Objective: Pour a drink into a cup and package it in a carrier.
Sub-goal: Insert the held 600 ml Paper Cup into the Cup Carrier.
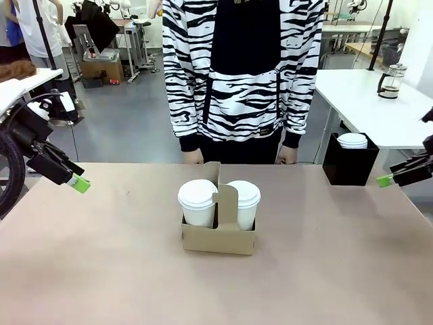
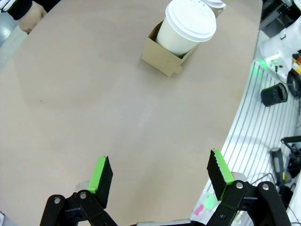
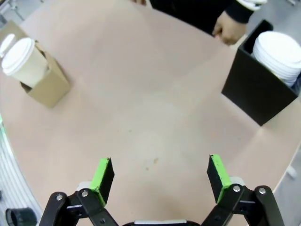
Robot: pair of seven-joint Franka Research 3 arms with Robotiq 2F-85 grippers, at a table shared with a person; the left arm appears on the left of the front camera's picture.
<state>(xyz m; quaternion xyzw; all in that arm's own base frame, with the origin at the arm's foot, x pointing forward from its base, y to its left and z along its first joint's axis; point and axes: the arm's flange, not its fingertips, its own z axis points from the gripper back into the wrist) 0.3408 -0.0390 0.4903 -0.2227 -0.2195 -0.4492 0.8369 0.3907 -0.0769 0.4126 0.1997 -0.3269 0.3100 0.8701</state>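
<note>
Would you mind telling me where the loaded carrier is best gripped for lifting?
Probably the upright handle tab of the carrier, taken from straight above. It rises between the two lidded cups, the only thin part clear of them, so open fingers could straddle it.

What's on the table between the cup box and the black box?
Nothing: in the right wrist view, bare table stretches from the carrier to the black box.
</note>
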